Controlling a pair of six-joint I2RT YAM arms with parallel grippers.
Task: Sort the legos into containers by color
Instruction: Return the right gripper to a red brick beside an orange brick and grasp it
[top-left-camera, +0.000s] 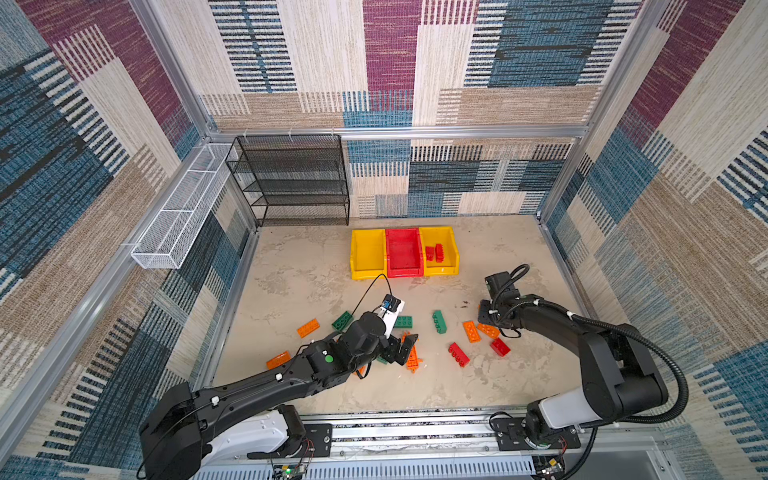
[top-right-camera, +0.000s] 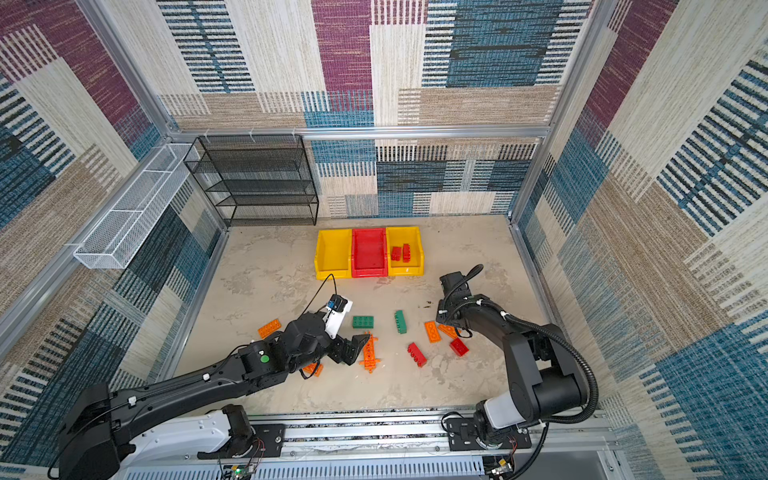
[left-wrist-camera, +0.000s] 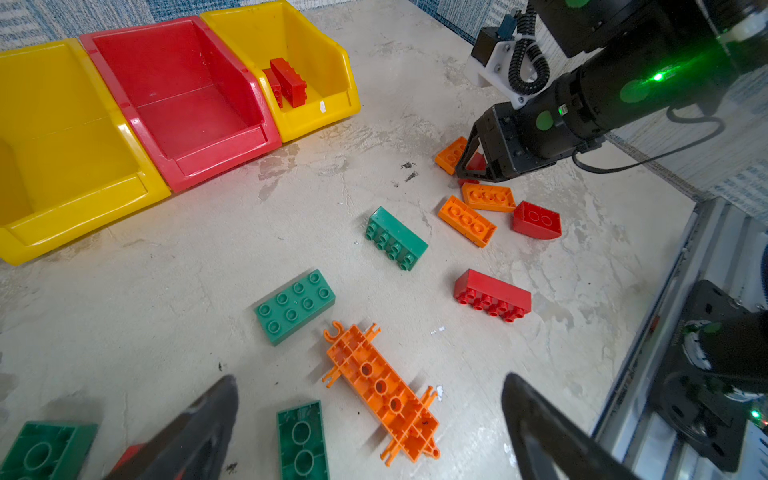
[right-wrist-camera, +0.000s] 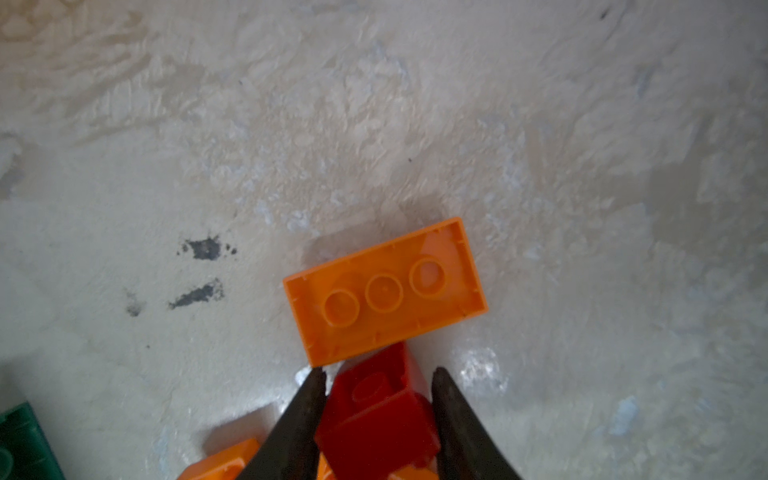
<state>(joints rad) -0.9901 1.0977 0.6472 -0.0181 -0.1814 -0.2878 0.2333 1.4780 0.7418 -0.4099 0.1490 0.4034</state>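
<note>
Down near the right edge of the worktop, the right gripper has its jaws drawn in narrow, pinching a small red brick from both sides, just beside an overturned orange brick. Whether that red brick is off the surface, I cannot tell. The left gripper hangs wide open and empty above the long orange plate, toward the front edge. A green brick lies beside the plate. Along the back edge stand a yellow bin, the red bin and a second yellow bin, which holds two red bricks.
</note>
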